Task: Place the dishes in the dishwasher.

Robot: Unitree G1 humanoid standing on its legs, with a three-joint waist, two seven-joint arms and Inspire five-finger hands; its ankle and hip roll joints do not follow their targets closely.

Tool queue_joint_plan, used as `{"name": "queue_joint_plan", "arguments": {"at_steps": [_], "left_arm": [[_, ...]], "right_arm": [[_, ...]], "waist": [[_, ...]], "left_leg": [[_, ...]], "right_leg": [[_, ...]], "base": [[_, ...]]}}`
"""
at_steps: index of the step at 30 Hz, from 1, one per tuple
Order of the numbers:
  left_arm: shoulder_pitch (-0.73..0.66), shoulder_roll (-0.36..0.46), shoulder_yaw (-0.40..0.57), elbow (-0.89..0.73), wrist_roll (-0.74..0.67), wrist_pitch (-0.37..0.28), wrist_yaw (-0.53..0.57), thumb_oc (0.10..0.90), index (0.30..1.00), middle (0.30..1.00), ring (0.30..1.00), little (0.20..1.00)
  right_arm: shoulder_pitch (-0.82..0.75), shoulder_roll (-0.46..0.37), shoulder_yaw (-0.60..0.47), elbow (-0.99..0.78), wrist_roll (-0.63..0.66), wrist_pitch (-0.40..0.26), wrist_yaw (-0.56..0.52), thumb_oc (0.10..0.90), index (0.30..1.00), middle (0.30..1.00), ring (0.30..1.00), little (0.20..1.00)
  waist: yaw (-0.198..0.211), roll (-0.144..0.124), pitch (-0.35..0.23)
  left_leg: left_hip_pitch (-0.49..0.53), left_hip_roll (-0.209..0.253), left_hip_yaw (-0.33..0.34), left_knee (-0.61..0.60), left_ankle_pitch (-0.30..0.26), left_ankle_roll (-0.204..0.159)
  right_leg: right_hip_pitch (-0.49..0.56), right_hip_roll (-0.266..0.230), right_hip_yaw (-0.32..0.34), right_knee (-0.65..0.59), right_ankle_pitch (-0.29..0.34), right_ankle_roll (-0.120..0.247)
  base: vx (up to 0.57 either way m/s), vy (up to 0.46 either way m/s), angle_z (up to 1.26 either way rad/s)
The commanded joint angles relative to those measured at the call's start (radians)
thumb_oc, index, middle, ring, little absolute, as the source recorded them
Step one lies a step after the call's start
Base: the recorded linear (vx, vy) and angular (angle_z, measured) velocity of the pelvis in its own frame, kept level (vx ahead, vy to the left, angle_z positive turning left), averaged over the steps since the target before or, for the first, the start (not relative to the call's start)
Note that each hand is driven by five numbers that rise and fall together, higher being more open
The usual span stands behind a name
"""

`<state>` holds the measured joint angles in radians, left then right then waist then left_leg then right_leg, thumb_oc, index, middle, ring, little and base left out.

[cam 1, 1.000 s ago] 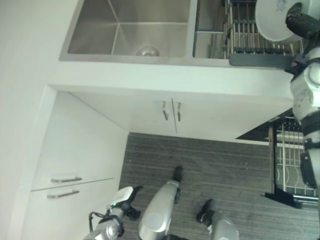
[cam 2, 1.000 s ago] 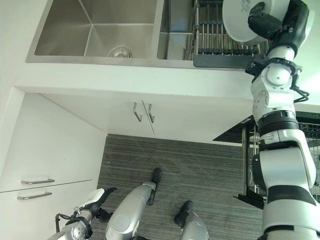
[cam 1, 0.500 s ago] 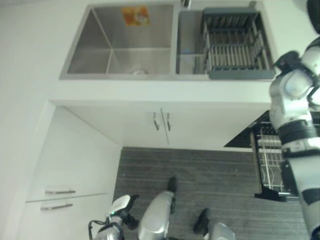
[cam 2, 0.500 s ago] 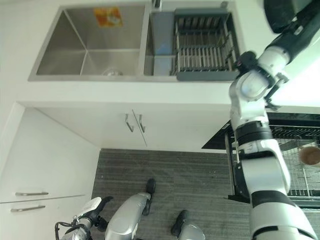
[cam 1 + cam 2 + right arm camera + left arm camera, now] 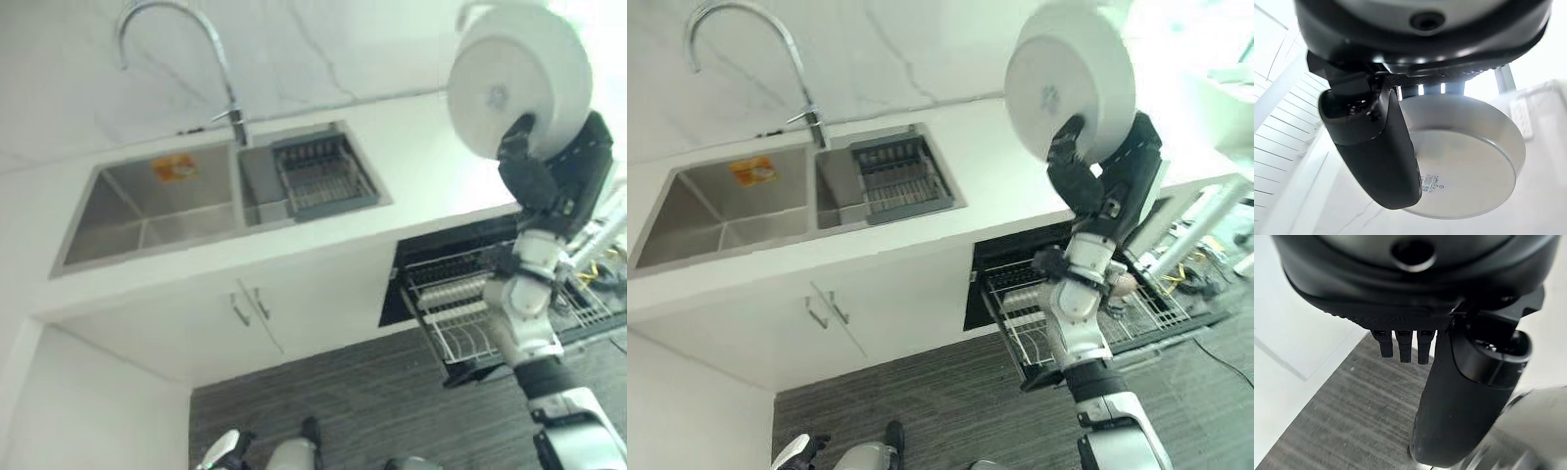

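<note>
A white kitchen counter (image 5: 999, 147) runs under a pale marbled wall, with white cabinet doors (image 5: 823, 323) below it and a dark striped floor (image 5: 950, 411) at the bottom of the head views. Set into the counter is a steel double sink (image 5: 725, 211) with a tall curved tap (image 5: 798, 69); a dark dish rack (image 5: 896, 176) sits in the sink's smaller right-hand basin.

The right hand (image 5: 1095, 181) is raised high above the counter, its thumb (image 5: 1374, 152) pressed across the underside of a white plate (image 5: 1070, 80) and its fingers behind the plate, so the plate is pinched at its lower edge. The plate stands nearly upright, its underside facing the head camera, well above the counter and apart from it. In the right wrist view the plate (image 5: 1464, 156) shows just past the thumb, its round base turned to the lens.

Below and behind the raised arm the dishwasher (image 5: 994, 269) is open, its wire rack (image 5: 1097, 313) pulled out over the floor, with a few pale dishes (image 5: 446, 294) standing in it.

The left hand (image 5: 794, 450) hangs low at the bottom edge of the head views, near the floor and well apart from the counter. In the left wrist view its thumb (image 5: 1469, 396) shows against the striped floor, and its fingers are spread.
</note>
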<state>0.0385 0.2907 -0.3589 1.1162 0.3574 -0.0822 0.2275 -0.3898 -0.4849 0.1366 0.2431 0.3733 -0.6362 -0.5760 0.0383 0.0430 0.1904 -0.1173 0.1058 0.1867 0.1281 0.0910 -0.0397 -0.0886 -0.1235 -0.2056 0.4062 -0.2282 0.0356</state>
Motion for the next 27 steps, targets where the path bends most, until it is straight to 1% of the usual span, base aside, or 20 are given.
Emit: {"name": "queue_joint_plan", "arguments": {"at_steps": [1,2,3,4,8,9,11,12,14,16,18,19,21,23,25,27], "left_arm": [[-0.055,0.016,-0.014,0.002,-0.041,0.005,0.008,0.800,0.900,0.900,0.900,0.900],[-0.061,0.020,0.000,-0.009,-0.048,0.004,0.006,0.800,0.900,0.900,0.900,0.900],[-0.066,0.021,0.004,-0.015,-0.058,0.004,0.007,0.800,0.900,0.900,0.900,0.900],[-0.081,0.021,0.019,-0.038,-0.074,0.007,0.003,0.800,0.900,0.900,0.900,0.900],[-0.092,0.021,0.031,-0.060,-0.080,-0.001,-0.007,0.800,0.900,0.900,0.900,0.900],[-0.097,0.019,0.031,-0.073,-0.078,-0.008,-0.012,0.800,0.900,0.900,0.900,0.900],[-0.098,0.017,0.026,-0.092,-0.072,-0.005,-0.022,0.800,0.900,0.900,0.900,0.900],[-0.098,0.017,0.018,-0.101,-0.072,-0.004,-0.027,0.800,0.900,0.900,0.900,0.900],[-0.092,0.010,0.006,-0.114,-0.054,-0.005,-0.039,0.800,0.900,0.900,0.900,0.900],[-0.087,0.008,-0.010,-0.122,-0.033,-0.007,-0.048,0.800,0.900,0.900,0.900,0.900],[-0.080,0.008,-0.029,-0.131,-0.004,-0.009,-0.053,0.800,0.900,0.900,0.900,0.900],[-0.079,0.008,-0.039,-0.134,0.011,-0.003,-0.057,0.800,0.900,0.900,0.900,0.900],[-0.083,0.017,-0.062,-0.144,0.042,0.012,-0.063,0.800,0.900,0.900,0.900,0.900],[-0.101,0.035,-0.086,-0.147,0.063,0.018,-0.075,0.800,0.900,0.900,0.900,0.900],[-0.116,0.047,-0.099,-0.140,0.068,0.018,-0.086,0.800,0.900,0.900,0.900,0.900],[-0.123,0.049,-0.104,-0.138,0.066,0.018,-0.088,0.800,0.900,0.900,0.900,0.900]], "right_arm": [[-0.120,-0.055,-0.056,-0.130,-0.050,-0.069,0.085,0.400,0.300,0.300,0.300,0.300],[-0.073,-0.058,-0.068,-0.152,-0.047,-0.066,0.114,0.400,0.300,0.300,0.300,0.300],[-0.048,-0.057,-0.072,-0.164,-0.045,-0.064,0.131,0.400,0.300,0.300,0.300,0.300],[0.014,-0.065,-0.086,-0.187,-0.037,-0.059,0.177,0.400,0.300,0.300,0.300,0.300],[0.076,-0.074,-0.111,-0.205,0.000,-0.041,0.227,0.400,0.300,0.300,0.300,0.300],[0.115,-0.074,-0.125,-0.205,0.016,-0.031,0.258,0.400,0.300,0.300,0.300,0.300],[0.147,-0.081,-0.139,-0.201,-0.002,-0.016,0.287,0.400,0.300,0.300,0.300,0.300],[0.155,-0.086,-0.135,-0.194,-0.020,-0.011,0.281,0.400,0.300,0.300,0.300,0.300],[0.167,-0.090,-0.130,-0.162,-0.033,0.012,0.301,0.400,0.300,0.300,0.300,0.300],[0.168,-0.092,-0.123,-0.128,-0.044,0.020,0.312,0.400,0.300,0.300,0.300,0.300],[0.160,-0.101,-0.113,-0.091,-0.081,0.020,0.290,0.400,0.300,0.300,0.300,0.300],[0.152,-0.107,-0.109,-0.074,-0.107,0.026,0.270,0.400,0.300,0.300,0.300,0.300],[0.124,-0.123,-0.096,-0.041,-0.118,0.042,0.264,0.400,0.300,0.300,0.300,0.300],[0.079,-0.142,-0.068,-0.002,-0.125,0.067,0.280,0.400,0.300,0.300,0.300,0.300],[0.033,-0.155,-0.046,0.038,-0.126,0.082,0.292,0.400,0.300,0.300,0.300,0.300],[0.019,-0.159,-0.041,0.047,-0.125,0.090,0.293,0.400,0.300,0.300,0.300,0.300]], "waist": [[0.020,-0.028,-0.024],[0.001,-0.030,-0.025],[-0.010,-0.032,-0.026],[-0.035,-0.037,-0.026],[-0.054,-0.039,-0.027],[-0.066,-0.039,-0.025],[-0.075,-0.040,-0.021],[-0.077,-0.040,-0.019],[-0.080,-0.041,-0.009],[-0.079,-0.041,-0.004],[-0.075,-0.040,0.000],[-0.073,-0.040,0.003],[-0.065,-0.037,0.012],[-0.057,-0.030,0.024],[-0.051,-0.025,0.035],[-0.049,-0.024,0.040]], "left_leg": [[0.021,-0.019,-0.032,0.172,-0.243,-0.017],[0.024,-0.008,-0.018,0.172,-0.242,-0.021],[0.026,-0.003,-0.011,0.172,-0.240,-0.023],[0.030,0.013,0.007,0.172,-0.238,-0.029],[0.032,0.028,0.022,0.172,-0.236,-0.034],[0.032,0.036,0.029,0.172,-0.235,-0.037],[0.032,0.043,0.034,0.172,-0.233,-0.042],[0.032,0.046,0.038,0.172,-0.233,-0.043],[0.040,0.054,0.044,0.172,-0.239,-0.046],[0.042,0.058,0.046,0.172,-0.240,-0.047],[0.042,0.058,0.043,0.172,-0.240,-0.047],[0.041,0.057,0.039,0.172,-0.240,-0.047],[0.034,0.054,0.028,0.172,-0.238,-0.048],[0.023,0.047,0.014,0.172,-0.236,-0.046],[0.013,0.039,0.003,0.172,-0.234,-0.044],[0.012,0.038,0.001,0.172,-0.234,-0.043]], "right_leg": [[0.049,0.020,-0.067,-0.106,0.031,0.033],[0.044,0.022,-0.059,-0.106,0.031,0.034],[0.041,0.023,-0.054,-0.106,0.033,0.034],[0.033,0.023,-0.043,-0.106,0.036,0.038],[0.024,0.023,-0.032,-0.106,0.040,0.043],[0.019,0.021,-0.027,-0.106,0.043,0.046],[0.013,0.017,-0.025,-0.106,0.046,0.051],[0.010,0.014,-0.025,-0.106,0.047,0.052],[0.015,0.007,-0.028,-0.106,0.043,0.056],[0.016,0.003,-0.030,-0.106,0.043,0.058],[0.015,-0.001,-0.031,-0.106,0.045,0.059],[0.013,-0.002,-0.031,-0.106,0.046,0.060],[0.007,-0.006,-0.032,-0.106,0.048,0.060],[-0.004,-0.010,-0.029,-0.106,0.052,0.060],[-0.014,-0.012,-0.027,-0.106,0.055,0.059],[-0.015,-0.012,-0.027,-0.106,0.056,0.058]], "base": [[-0.04,-0.065,-0.35],[-0.03,-0.065,-0.32],[-0.03,-0.100,-0.33],[-0.01,-0.079,-0.43],[0.01,-0.051,-0.35],[0.02,-0.051,-0.21],[0.01,-0.046,-0.18],[0.03,-0.041,-0.13],[0.04,-0.033,-0.11],[0.05,-0.023,-0.20],[0.05,-0.015,-0.10],[0.05,-0.001,-0.01],[0.02,0.004,-0.01],[0.01,0.017,-0.01],[0.01,0.037,-0.08],[-0.02,0.035,-0.05]]}}
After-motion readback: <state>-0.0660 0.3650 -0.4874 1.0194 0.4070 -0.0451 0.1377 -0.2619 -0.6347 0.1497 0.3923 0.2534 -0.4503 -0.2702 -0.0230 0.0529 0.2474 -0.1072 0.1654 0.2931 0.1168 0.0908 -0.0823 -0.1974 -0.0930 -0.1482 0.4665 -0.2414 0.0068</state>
